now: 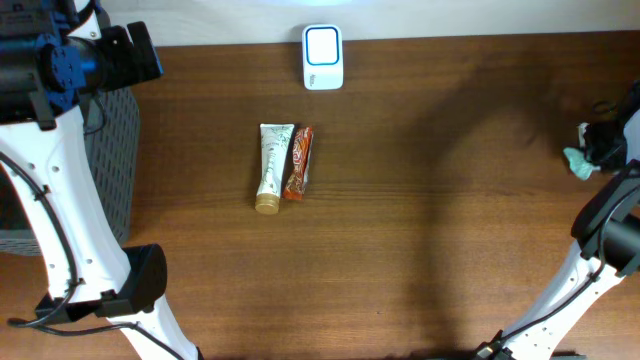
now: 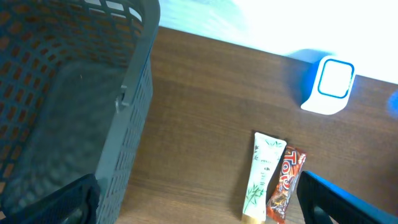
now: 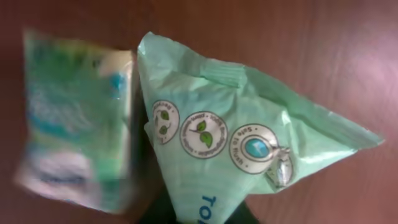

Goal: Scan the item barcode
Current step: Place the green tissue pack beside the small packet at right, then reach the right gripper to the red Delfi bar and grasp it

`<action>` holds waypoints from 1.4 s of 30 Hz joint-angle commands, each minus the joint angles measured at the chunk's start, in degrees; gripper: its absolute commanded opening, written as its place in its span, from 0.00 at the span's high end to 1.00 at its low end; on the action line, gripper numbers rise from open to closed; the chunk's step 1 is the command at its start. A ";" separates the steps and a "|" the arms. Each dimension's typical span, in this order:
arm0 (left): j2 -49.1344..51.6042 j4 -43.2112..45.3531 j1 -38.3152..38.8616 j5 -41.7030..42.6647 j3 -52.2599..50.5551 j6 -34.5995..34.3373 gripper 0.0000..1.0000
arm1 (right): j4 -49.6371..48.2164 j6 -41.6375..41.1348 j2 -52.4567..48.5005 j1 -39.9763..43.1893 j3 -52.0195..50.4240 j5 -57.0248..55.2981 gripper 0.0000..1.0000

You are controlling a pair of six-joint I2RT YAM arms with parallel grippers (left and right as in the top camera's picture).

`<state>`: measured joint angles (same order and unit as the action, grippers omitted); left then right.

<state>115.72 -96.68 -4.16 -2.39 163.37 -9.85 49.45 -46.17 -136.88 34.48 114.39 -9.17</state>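
Green packet (image 3: 249,143) fills right gripper's (image 1: 603,143) view, can't tell if jaws pinch it; left gripper (image 2: 199,205) spread wide. Barcode oughta face the scanner (image 1: 323,57) squarely.

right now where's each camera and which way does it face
overhead: fixed above, looking straight down at the table; left arm and right arm at the sides
left wrist: angled down past the basket toward the scanner; open left gripper in the bottom corners
right wrist: close over a green packet; a dark sliver below might be the robot's
shared: overhead and left wrist both show scanner, tube, snack bar
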 commanded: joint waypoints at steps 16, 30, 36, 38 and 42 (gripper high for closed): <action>-0.31 -0.02 -0.13 0.00 0.07 0.52 0.01 | 43.87 39.78 0.74 -11.98 39.01 49.55 0.18; -0.31 -0.02 -0.13 0.00 0.07 0.52 0.01 | 11.93 24.83 0.59 -57.70 4.02 38.56 0.41; -0.31 -0.02 -0.13 0.00 0.07 0.52 0.01 | 5.95 16.87 0.48 -64.94 2.14 26.95 0.47; -0.31 -0.02 -0.13 0.00 0.07 0.52 0.01 | 4.13 16.65 0.39 -65.57 1.64 24.44 0.50; -0.31 -0.02 -0.13 0.00 0.07 0.52 0.01 | 3.39 14.14 -0.37 -65.59 -0.09 21.42 0.54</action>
<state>115.72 -96.68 -4.16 -2.37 163.37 -9.85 52.84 -30.02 -136.99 -31.11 115.22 15.51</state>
